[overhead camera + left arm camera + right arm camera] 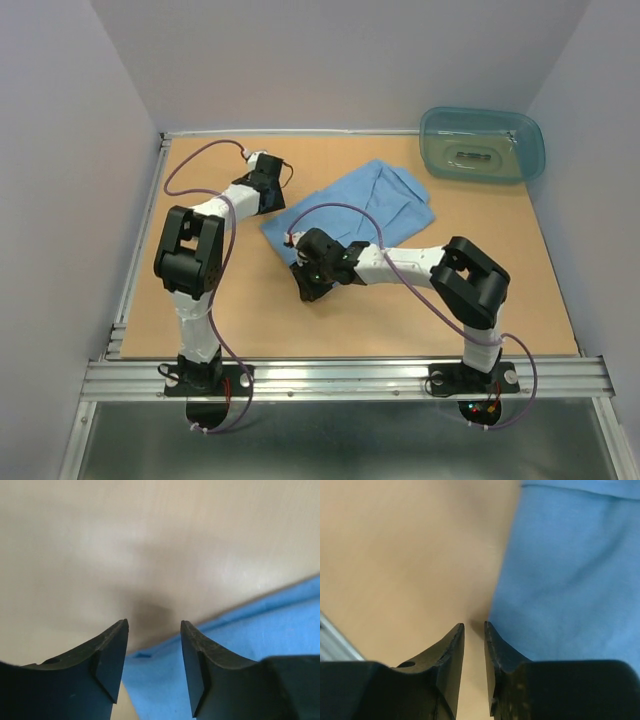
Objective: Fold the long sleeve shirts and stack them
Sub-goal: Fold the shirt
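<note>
One light blue long sleeve shirt lies folded and slightly rumpled in the middle of the table. My left gripper hovers low at the shirt's left edge. In the left wrist view it is open, with blue cloth lying under and behind the gap and nothing pinched. My right gripper sits just off the shirt's near-left corner. The right wrist view shows its jaws a narrow gap apart with only bare table between them, and the shirt beside the right finger.
A translucent teal plastic tub stands at the back right corner. The tan tabletop has an aluminium rail along its near and left edges. White walls enclose the table on three sides.
</note>
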You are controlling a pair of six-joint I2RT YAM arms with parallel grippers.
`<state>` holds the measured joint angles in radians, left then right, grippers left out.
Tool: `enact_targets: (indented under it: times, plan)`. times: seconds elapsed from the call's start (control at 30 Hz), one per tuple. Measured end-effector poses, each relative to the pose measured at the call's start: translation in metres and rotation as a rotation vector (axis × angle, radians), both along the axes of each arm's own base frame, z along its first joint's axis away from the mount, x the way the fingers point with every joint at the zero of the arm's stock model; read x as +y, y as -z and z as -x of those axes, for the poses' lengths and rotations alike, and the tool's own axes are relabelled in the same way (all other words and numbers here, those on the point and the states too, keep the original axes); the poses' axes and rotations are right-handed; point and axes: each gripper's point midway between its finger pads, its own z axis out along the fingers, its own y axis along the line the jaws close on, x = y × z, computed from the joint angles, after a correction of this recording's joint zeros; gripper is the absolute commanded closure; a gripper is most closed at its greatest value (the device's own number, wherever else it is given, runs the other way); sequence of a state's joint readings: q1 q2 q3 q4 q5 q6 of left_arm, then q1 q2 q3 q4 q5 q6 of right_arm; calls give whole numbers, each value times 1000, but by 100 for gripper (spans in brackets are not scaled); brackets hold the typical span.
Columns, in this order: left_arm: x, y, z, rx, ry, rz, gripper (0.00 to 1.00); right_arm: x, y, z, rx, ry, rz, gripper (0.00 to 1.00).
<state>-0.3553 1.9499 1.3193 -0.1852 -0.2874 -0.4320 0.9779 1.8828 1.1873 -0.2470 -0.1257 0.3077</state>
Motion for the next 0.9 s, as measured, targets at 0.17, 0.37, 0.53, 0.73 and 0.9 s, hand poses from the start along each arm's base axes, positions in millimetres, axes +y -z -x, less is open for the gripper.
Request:
enact_targets:
  times: [0.17, 0.37, 0.53, 0.73, 0.9]
  plan:
    - [26, -37, -22, -81, -38, 14, 11, 17, -14, -4, -10, -17, -10, 47]
    - [36, -102, 18, -201, -50, 131, 2, 14, -35, -31, -148, 23, 39, 35]
    - [50, -135, 69, -289, -81, 249, 1, 2, -37, -40, -248, 7, 138, 35]
    - [64, -89, 125, -199, -143, 326, 1, -4, -29, -26, -283, -70, 228, 36]
    - [53, -57, 158, -121, -141, 408, 3, 0, -17, -20, -287, -118, 272, 38]
